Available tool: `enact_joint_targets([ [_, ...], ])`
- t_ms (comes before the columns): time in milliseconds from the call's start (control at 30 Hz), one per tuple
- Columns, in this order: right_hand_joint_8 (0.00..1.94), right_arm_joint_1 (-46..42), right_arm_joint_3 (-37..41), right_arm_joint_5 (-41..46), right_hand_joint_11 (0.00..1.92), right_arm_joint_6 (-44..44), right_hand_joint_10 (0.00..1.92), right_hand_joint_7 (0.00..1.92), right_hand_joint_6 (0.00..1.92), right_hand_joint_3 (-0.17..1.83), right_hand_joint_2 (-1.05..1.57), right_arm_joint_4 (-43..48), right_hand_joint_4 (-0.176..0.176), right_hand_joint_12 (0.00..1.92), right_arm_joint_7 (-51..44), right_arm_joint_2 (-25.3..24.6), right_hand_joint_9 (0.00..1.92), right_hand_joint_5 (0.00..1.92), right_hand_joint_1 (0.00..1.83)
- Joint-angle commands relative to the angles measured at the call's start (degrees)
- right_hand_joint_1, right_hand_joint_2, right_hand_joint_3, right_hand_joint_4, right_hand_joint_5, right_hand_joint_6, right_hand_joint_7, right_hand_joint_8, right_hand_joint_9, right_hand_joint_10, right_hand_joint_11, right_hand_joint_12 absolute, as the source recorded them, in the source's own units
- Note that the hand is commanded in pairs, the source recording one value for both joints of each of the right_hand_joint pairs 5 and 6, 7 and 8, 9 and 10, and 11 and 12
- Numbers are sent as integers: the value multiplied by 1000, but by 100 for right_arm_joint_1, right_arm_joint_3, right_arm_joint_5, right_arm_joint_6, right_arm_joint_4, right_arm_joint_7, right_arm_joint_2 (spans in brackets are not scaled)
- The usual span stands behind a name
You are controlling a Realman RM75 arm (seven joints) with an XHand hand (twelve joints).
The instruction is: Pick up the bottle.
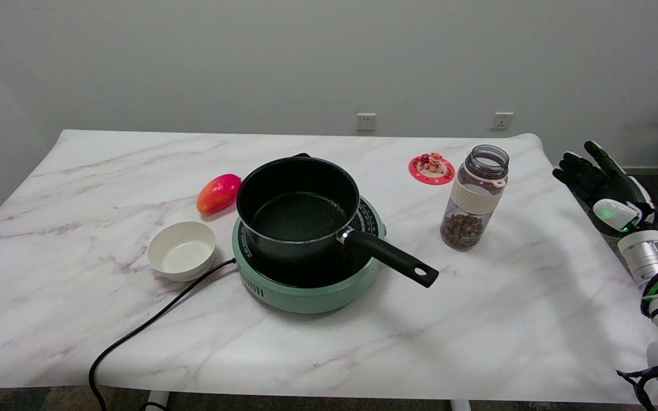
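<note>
The bottle [473, 197] stands upright on the right part of the marble table [477, 319]. It is clear, has a cream band around its upper half, an open mouth with no cap, and brown bits filling its lower part. My right hand [597, 177] hovers beyond the table's right edge, well to the right of the bottle and apart from it. Its fingers are spread and hold nothing.
A black saucepan [300, 208] sits on a green cooker [312, 288]; its handle [390, 258] points to the front right. A red coaster with small figures [432, 168] lies behind the bottle. A white bowl [181, 250], a red-orange fruit [218, 193] and a black cable [152, 322] lie left.
</note>
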Motion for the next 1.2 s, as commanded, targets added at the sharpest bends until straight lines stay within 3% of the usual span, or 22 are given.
enact_joint_targets([
  [33,457,215,-81,-895,453,-144,401,457,172,1097,-804,-133,0,453,-29,19,401,172,1239],
  [300,438,479,-188,-1206,426,-103,393,438,179,1105,-852,-310,0,426,-22,47,393,179,1249],
  [633,494,814,-279,-1213,438,135,416,494,208,1128,-856,-504,0,438,-29,-434,416,208,1245],
  [1200,521,1965,-1340,-1678,438,135,427,521,256,1168,-907,-971,0,438,19,-650,427,256,1233],
])
